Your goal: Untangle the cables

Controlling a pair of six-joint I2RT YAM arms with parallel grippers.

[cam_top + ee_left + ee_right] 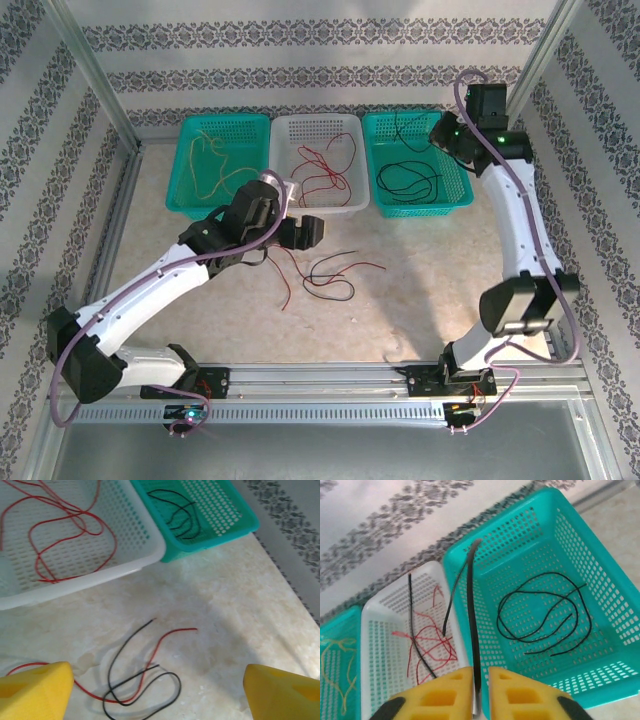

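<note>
A black cable [142,690] and a red cable [161,644] lie looped across each other on the table [430,270], in front of the white basket [283,205]. My left gripper [160,690] hangs wide open well above them, its yellow fingers [35,692] either side with nothing between. At the far right, my right gripper [480,690] hovers over the right side of the right-hand teal basket [615,630]. Its jaws stand slightly apart, a black cable [471,605] running up between them with a thin gap on each side.
Three baskets line the back: a teal one [190,200] with yellow cables [215,160], the white one with red cables [325,165], and a teal one [465,195] with black cables [405,178]. Metal frame rails [320,375] border the table.
</note>
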